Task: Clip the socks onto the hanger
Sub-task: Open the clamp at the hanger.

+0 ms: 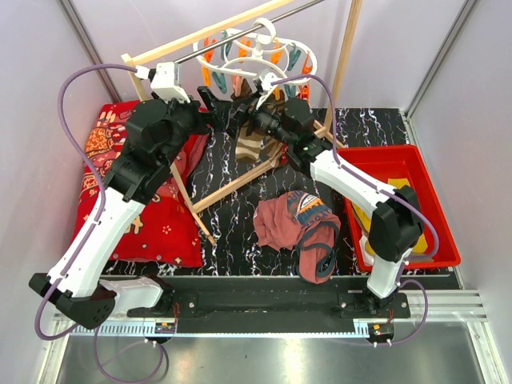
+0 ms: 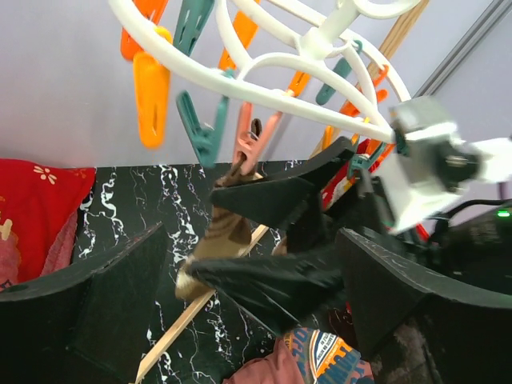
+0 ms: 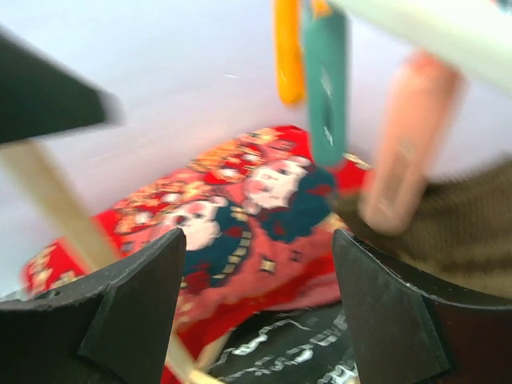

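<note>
We see a black tabletop veined with white, closed in by pale lilac-grey walls. A red cartoon-print cushion lies at the left. A red bin sits at the right with mustard yellow socks inside, and a rust-maroon garment is crumpled near the middle. At the far side stands a wooden-pole rack, and the hanger hangs from its rail. The hanger is made of white plastic rings fringed with orange and teal pegs.

A brown-and-tan striped sock dangles below the hanger over the far middle of the table. Its top is caught at the tip of a pale pink peg, and its soft ribbed body droops toward the rack's low wooden bar.

Both arms reach up to the hanger and meet there. The left gripper stands wide with nothing held. The right gripper is also spread wide and empty, just in front of the sock; we cannot tell whether it touches it
</note>
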`<state>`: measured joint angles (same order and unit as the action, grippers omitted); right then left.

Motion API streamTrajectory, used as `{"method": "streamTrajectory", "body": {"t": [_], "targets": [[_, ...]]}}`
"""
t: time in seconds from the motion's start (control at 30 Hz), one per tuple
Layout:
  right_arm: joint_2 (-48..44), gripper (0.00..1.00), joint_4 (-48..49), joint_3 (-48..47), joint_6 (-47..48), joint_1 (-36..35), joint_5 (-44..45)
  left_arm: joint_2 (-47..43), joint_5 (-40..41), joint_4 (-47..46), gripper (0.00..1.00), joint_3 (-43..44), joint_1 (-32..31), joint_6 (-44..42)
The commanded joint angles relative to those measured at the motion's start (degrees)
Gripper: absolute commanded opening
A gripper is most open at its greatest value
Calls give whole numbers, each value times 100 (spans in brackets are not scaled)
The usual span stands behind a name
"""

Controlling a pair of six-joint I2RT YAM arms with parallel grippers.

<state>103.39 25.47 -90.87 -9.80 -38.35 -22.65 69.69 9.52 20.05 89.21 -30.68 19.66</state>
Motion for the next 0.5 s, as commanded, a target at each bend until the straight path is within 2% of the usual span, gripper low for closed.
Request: {"method": "streamTrajectory", "body": {"t": [0.0, 0.23, 0.47], "targets": [[84, 82, 397, -194, 347, -6, 1315, -166, 138, -151, 89, 220, 27, -138], [-82, 83, 458, 131, 453, 134, 2177, -26, 120, -125, 89, 290, 27, -217], [-364, 84, 379, 535, 356, 442, 2239, 44, 147, -89, 89, 404, 27, -252]]}}
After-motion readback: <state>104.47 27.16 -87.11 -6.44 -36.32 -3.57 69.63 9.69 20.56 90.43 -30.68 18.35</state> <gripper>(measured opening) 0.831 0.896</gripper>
